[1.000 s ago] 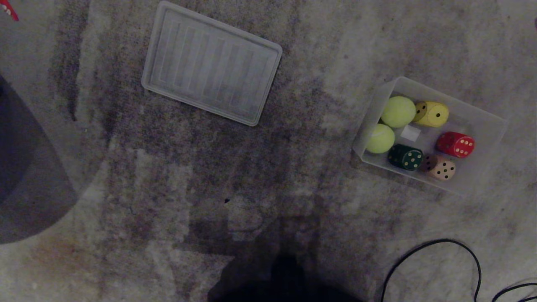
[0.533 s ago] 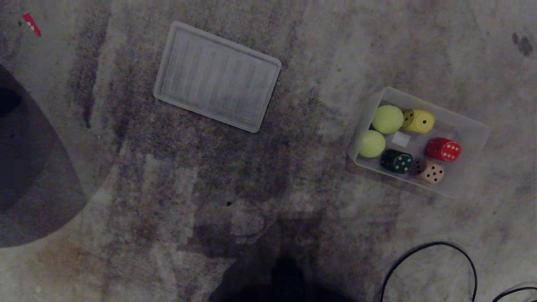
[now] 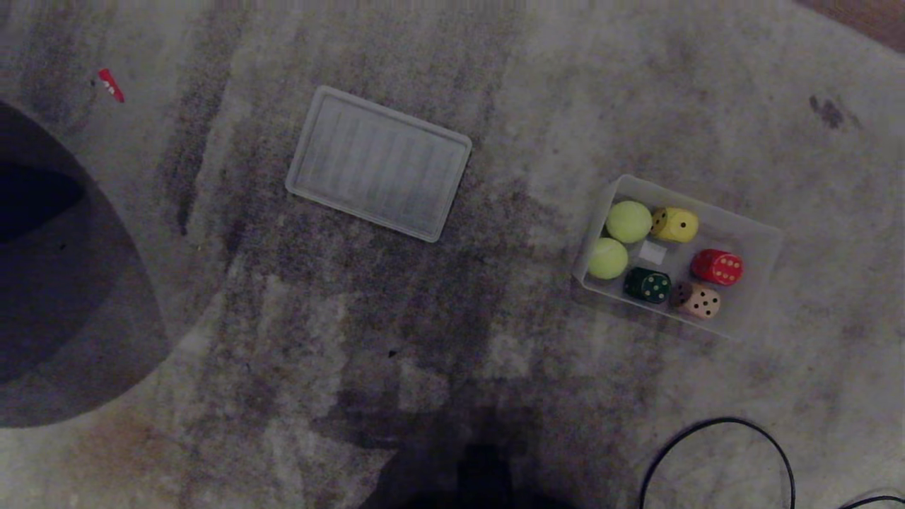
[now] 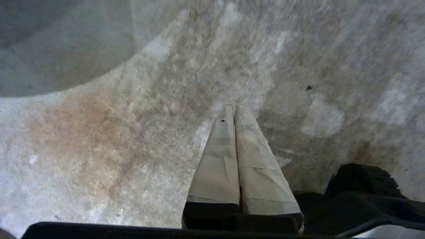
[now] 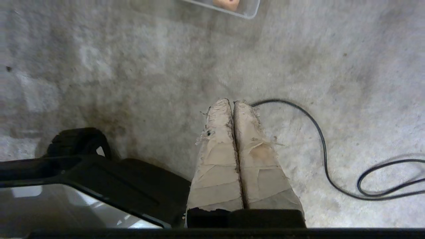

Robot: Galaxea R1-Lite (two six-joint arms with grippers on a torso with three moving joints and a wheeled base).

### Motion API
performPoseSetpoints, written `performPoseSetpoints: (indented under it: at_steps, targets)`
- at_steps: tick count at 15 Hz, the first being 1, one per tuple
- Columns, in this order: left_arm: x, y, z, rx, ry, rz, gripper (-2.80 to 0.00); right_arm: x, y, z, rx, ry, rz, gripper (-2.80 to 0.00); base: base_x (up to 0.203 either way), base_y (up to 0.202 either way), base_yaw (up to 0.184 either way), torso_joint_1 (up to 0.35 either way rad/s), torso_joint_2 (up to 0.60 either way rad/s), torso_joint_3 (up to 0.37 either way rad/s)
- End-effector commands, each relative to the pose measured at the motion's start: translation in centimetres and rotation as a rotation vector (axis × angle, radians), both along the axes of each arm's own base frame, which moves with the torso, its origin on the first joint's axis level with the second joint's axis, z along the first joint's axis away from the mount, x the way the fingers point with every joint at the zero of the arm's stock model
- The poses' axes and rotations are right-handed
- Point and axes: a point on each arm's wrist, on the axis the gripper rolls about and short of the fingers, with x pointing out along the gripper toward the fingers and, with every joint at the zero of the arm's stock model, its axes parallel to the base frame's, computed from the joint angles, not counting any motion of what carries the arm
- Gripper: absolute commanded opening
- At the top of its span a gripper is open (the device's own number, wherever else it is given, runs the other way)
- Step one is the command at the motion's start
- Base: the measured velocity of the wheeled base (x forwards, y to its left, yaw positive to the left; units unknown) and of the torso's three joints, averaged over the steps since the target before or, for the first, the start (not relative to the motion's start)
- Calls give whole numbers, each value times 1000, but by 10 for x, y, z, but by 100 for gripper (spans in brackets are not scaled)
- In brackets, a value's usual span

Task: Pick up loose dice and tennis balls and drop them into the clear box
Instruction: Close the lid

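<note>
The clear box (image 3: 760, 244) stands on the floor at the right of the head view. Inside it lie two tennis balls (image 3: 628, 221) (image 3: 607, 258) and the dice: yellow (image 3: 675, 224), red (image 3: 717, 266), dark green (image 3: 647, 285) and tan (image 3: 698, 300). A corner of the clear box (image 5: 247, 11) with the tan die (image 5: 226, 4) shows in the right wrist view. Neither arm appears in the head view. My left gripper (image 4: 234, 107) hangs shut and empty over bare floor. My right gripper (image 5: 232, 101) is also shut and empty, well short of the box.
A flat ribbed translucent lid (image 3: 379, 162) lies on the floor left of the box. A black cable (image 3: 717, 438) loops at the lower right. A small red object (image 3: 109, 84) lies far left, by a large dark shadow (image 3: 63, 297).
The whole head view has shifted: box, lid and red object look smaller and lie lower in the picture, so the camera has risen. Nothing on the floor has moved.
</note>
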Motion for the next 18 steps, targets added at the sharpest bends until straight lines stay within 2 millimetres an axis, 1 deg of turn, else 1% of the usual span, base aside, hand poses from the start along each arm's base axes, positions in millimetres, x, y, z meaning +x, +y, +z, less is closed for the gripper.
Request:
performPoseSetpoints:
  at_steps: [1, 18]
  targets:
    - [0, 0, 0, -1, 2, 2, -280, 0, 0, 0, 1, 3, 0, -280, 0, 0, 0, 2, 1, 207]
    - [0, 0, 0, -1, 2, 2, -280, 0, 0, 0, 1, 3, 0, -280, 0, 0, 0, 3, 1, 203]
